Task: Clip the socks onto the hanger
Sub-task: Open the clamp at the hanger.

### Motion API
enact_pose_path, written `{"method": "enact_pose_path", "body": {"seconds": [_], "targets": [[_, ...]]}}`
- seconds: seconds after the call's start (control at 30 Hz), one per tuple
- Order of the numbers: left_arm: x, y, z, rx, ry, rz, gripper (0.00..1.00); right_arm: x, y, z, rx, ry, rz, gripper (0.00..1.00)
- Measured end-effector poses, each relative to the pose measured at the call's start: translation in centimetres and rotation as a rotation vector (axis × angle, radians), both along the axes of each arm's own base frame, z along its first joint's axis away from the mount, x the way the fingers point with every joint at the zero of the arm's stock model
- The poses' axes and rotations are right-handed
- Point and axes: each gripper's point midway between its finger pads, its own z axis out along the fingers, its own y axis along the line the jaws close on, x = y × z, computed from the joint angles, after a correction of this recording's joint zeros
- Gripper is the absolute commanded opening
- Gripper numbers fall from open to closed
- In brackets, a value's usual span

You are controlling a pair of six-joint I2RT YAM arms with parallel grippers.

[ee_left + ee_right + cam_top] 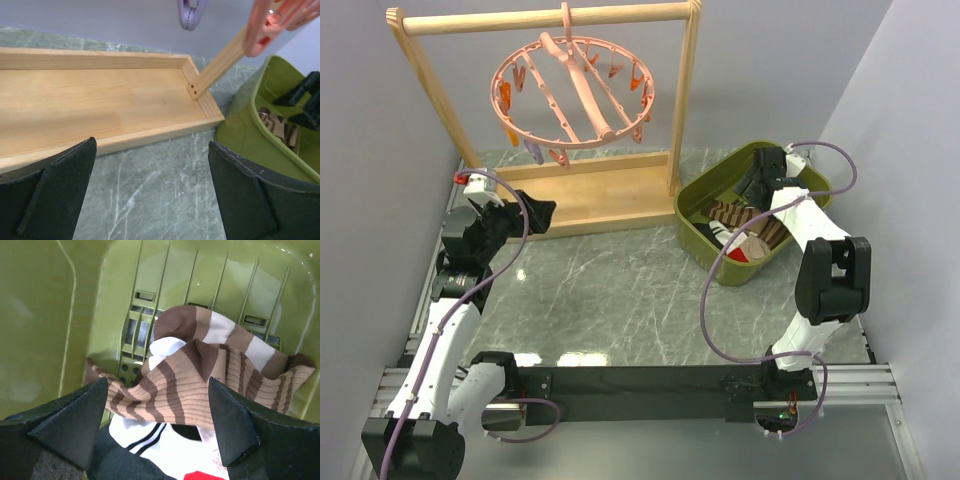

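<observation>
L arm: L gripper [151,150] high over the marble table [620,290], just in front of the wooden rack [545,20] base tray. Fingers spread wide, nothing btwn them; only bare tabletop and the rack's tray show in the gap in the wrist view. R arm: reaches into the green bin [50,315] at the table's right side. R gripper [157,382] sits above the bin contents, fingers well apart, no fabric pinched; can't tell if the tips touch the pile. Socks [240,375]: both in the bin, bunched together near the slotted floor. One is tan w/ thin brown stripes, draped across the middle; the other is darker brown w/ broad cream bands, partly under the first, toward the far wall. Both lie over a white sock w/ black and red marks [165,445] at the near edge of the wrist view. Hanger [582,88]: pink ring hung by its hook from the rack's top bar, tilted, clips round the rim. No sock on any clip visible. Purple clip [190,12] and pink clip [265,30] dangle at the top of the L wrist view, above the rack's right upright. Hanger and socks well apart.
</observation>
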Motion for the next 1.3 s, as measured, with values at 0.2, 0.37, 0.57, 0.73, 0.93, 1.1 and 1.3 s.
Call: {"method": "enact_pose_path", "body": {"seconds": [0.2, 0.37, 0.57, 0.73, 0.93, 1.1, 1.3], "targets": [[-0.4, -1.0, 0.0, 0.003, -0.002, -0.063, 0.99, 0.2, 0.0, -1.6, 0.007, 0.030, -0.001, 0.86], [-1.2, -2.6, 1.2, -0.003, -0.050, -0.154, 0.99, 0.6, 0.5, -1.1, 0.023, -0.001, 0.028, 0.87], [-2.8, -4.4, 5.7, -0.007, -0.209, -0.229, 0.96, 0.6, 1.5, 1.7, 0.041, -0.081, 0.106, 0.86], [-2.2, -5.4, 9.1, -0.015, -0.288, -0.259, 0.95, -0.3, 2.5, 5.4, 0.035, -0.189, 0.191, 0.87], [0.3, -6.7, 9.9, -0.074, -0.238, -0.237, 0.91, -1.5, 3.9, 11.2, 0.025, -0.382, 0.304, 0.86], [1.8, -7.7, 10.5, -0.116, -0.191, -0.183, 0.87, -2.1, 4.7, 14.7, 0.017, -0.495, 0.370, 0.86], [2.9, -7.1, 11.1, -0.150, -0.163, -0.080, 0.83, -3.2, 5.5, 16.3, 0.012, -0.565, 0.431, 0.87]]}}
